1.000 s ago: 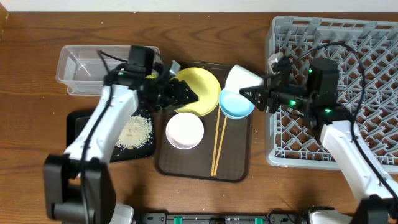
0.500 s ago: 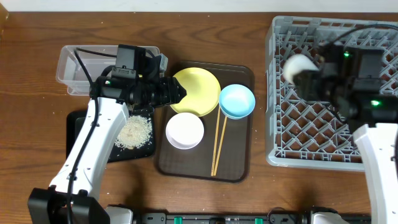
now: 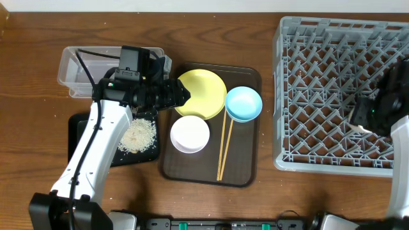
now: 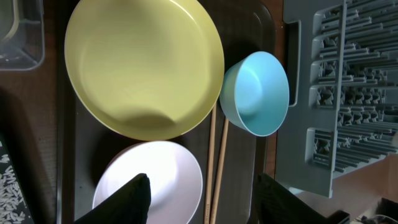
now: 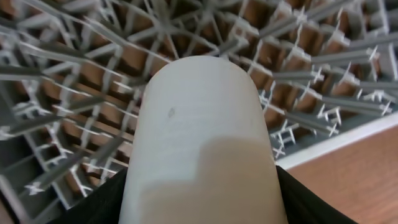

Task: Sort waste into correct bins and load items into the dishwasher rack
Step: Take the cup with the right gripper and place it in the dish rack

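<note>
The right claw [image 5: 202,208] is clamped on the small white round-sided cup [image 5: 199,124], with a dark finger on each flank. It holds the cup just above the large square grey plastic dishwasher rack [image 3: 319,76], close inside the rack's rim, on the side where the bare wooden bench [image 5: 367,168] shows past it. I cannot tell which end is the cup's mouth.

As I judge it, the step in hand is seating this cup in the rack. To do it well:
- Bring the cup further in from the rim, so it cannot tip out onto the bench.
- Line it up with a gap between pegs, not the top of one.
- Lower it until the lattice carries it, and only then part the fingers. A drop from height could bounce it off the pegs.

The left claw [image 4: 202,183] is spread and empty. It hangs over the dark-brown rectangular serving tray [image 3: 243,172], which lies to the left of the rack. Nearest the rack on that tray is the round light-blue bowl [image 4: 258,93]. Next come the two thin wooden chopsticks [image 4: 214,174], then the round white bowl [image 4: 155,180]. The round pale-yellow plate [image 4: 143,62] lies behind the white bowl.

No brand, label or writing can be read on anything
</note>
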`<act>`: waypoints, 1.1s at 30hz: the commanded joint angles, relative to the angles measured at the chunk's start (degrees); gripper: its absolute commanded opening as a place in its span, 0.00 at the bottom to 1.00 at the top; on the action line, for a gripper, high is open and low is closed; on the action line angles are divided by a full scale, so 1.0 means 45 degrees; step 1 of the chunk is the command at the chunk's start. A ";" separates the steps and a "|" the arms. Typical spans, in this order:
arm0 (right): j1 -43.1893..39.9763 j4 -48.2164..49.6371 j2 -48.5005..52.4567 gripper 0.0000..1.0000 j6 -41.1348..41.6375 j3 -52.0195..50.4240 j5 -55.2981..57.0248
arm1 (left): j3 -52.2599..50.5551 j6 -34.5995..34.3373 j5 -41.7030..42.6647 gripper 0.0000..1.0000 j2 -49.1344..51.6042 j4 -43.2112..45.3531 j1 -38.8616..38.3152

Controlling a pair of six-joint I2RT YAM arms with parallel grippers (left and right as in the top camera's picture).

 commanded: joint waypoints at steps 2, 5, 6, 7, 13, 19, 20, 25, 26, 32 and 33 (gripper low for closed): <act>-0.0199 -0.0330 0.0879 0.06 0.0165 0.0209 0.0015 | 0.0112 0.0204 -0.0209 0.56 -0.0029 -0.0121 0.0049; -0.0199 -0.0321 0.1564 0.13 0.0165 0.0151 0.0010 | 0.0112 0.0204 -0.0209 0.56 -0.0029 -0.0117 0.0049; -0.0199 -0.0311 0.1753 0.19 0.0165 0.0151 0.0010 | 0.0112 0.0204 -0.0209 0.56 -0.0029 -0.0117 0.0049; -0.0199 -0.0301 0.1938 0.29 0.0160 0.0151 -0.0044 | 0.0112 0.0204 -0.0209 0.56 -0.0029 -0.0117 0.0049; -0.0199 -0.0126 0.2433 0.99 0.0160 0.0151 -0.1200 | 0.0112 0.0209 -0.0209 0.59 -0.0029 -0.0117 0.0049; -0.0194 -0.0146 0.2297 0.99 0.0151 0.0481 -0.1841 | 0.0112 0.0209 -0.0214 0.60 -0.0029 -0.0112 0.0049; -0.0180 -0.0136 0.2210 0.99 0.0151 0.0636 -0.2132 | 0.0112 0.0209 -0.0214 0.60 -0.0029 -0.0112 0.0049; 0.0146 0.0544 0.1559 0.99 -0.0189 0.1885 -0.5008 | 0.0112 0.0204 -0.0272 0.60 -0.0029 -0.0112 0.0049; 0.0306 0.0869 0.1409 0.99 -0.0301 0.2016 -0.5586 | 0.0112 0.0204 -0.0350 0.60 -0.0029 -0.0112 0.0049; 0.2487 0.3147 0.0923 0.99 -0.0491 0.2074 -0.6790 | 0.0112 0.0209 -0.0495 0.60 -0.0029 -0.0199 0.0049; 0.2905 0.3347 0.0991 0.99 -0.0617 0.2055 -0.6790 | 0.0112 0.0204 -0.0573 0.60 -0.0029 -0.0238 0.0049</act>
